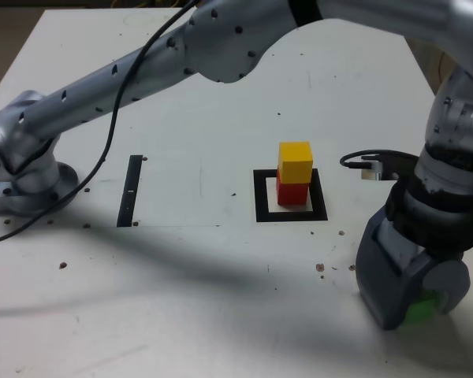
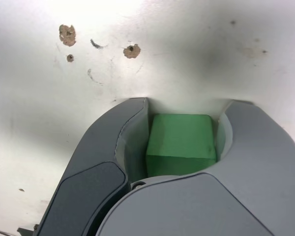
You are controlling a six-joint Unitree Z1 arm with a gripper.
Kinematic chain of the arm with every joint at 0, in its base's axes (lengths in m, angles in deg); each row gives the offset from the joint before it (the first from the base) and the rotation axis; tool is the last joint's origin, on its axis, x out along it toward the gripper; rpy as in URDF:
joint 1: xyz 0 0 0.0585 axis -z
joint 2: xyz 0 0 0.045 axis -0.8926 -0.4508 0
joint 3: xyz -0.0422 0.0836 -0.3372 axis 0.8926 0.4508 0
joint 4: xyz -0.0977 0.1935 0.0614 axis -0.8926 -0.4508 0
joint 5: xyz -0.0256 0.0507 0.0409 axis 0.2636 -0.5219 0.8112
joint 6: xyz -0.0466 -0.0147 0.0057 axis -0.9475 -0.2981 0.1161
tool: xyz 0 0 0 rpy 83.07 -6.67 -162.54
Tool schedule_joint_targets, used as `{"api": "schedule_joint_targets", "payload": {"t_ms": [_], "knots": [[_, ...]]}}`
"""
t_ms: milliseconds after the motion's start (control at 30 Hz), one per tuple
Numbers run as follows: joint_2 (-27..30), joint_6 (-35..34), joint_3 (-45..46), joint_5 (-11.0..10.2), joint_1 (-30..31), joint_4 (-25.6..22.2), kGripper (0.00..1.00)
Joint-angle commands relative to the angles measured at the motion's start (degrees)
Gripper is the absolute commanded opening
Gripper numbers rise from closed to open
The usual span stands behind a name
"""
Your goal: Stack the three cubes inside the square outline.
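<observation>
The yellow cube (image 1: pixel 295 160) sits on the red cube (image 1: pixel 292 193), slightly skewed, inside the black square outline (image 1: pixel 262 197) at the middle of the white table. The green cube (image 1: pixel 420 309) rests on the table near the front edge, towards the exterior view's right, well apart from the outline. My gripper (image 1: pixel 414 303) is lowered over it. In the wrist view the green cube (image 2: pixel 182 142) fills the space between the two grey fingers (image 2: pixel 132 132), both inner faces against its sides, so my gripper (image 2: pixel 187 105) is shut on it at table level.
A narrow black strip (image 1: pixel 131 190) lies at the exterior view's left of the outline. The arm's base (image 1: pixel 24 177) stands at the far left, and its links (image 1: pixel 221 39) arch over the back of the table. Brown specks (image 2: pixel 67 34) dot the tabletop.
</observation>
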Motion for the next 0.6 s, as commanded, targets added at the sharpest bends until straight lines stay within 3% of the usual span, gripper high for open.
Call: {"api": "schedule_joint_targets", "payload": {"t_ms": [0, 400, 467, 567], "knots": [[0.55, 1.23, 0.17, -0.08, 0.09, -0.08, 0.22], [7.51, 10.05, 2.55, -0.29, 0.27, -4.57, 0.18], [10.62, 12.88, 5.14, -0.99, 0.21, -4.95, 0.18], [16.86, 16.87, 10.37, -3.88, 0.11, -5.09, 0.19]]}}
